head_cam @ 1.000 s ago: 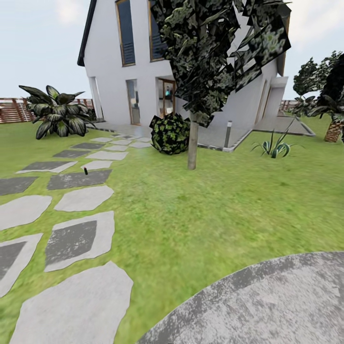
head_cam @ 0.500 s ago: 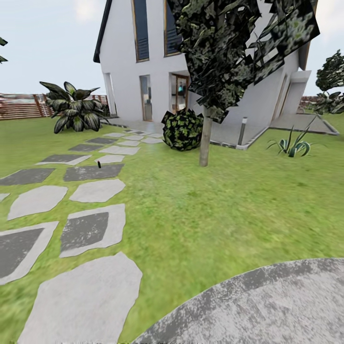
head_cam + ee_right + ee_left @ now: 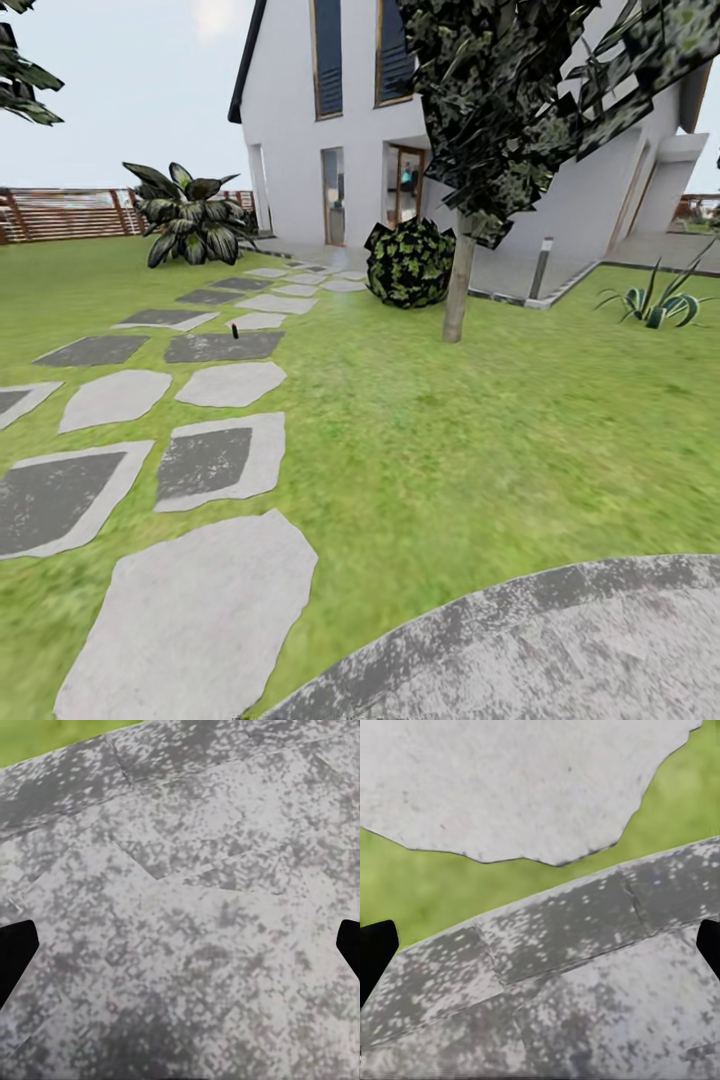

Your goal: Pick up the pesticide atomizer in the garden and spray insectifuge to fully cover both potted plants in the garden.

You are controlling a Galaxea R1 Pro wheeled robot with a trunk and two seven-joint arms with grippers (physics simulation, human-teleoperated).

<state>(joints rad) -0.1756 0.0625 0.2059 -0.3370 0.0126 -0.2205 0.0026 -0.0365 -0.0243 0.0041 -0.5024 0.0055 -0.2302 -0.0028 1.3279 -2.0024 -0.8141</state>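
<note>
The pesticide atomizer (image 3: 234, 330) stands upright, a small dark shape on a stepping stone (image 3: 222, 346) far ahead and left, so the left arm looks nearer. Both wrist views show claw fingers spread wide over speckled paving (image 3: 195, 907), empty.

- The round paving (image 3: 560, 650) under me looks like rough, speckled grey stone, matt, with thin joints between its blocks.
- The stepping stones (image 3: 200, 620) look flat and matt, some pale grey, some dark slate.
- The lawn (image 3: 480, 430) is soft, matt grass.
- The fence (image 3: 70, 212) looks like brown slatted wood.
- The house wall (image 3: 290, 120) looks smooth, white and matt; its windows (image 3: 327, 55) look glossy dark glass.
- My fingers (image 3: 375, 952) look plain matt black.
</note>
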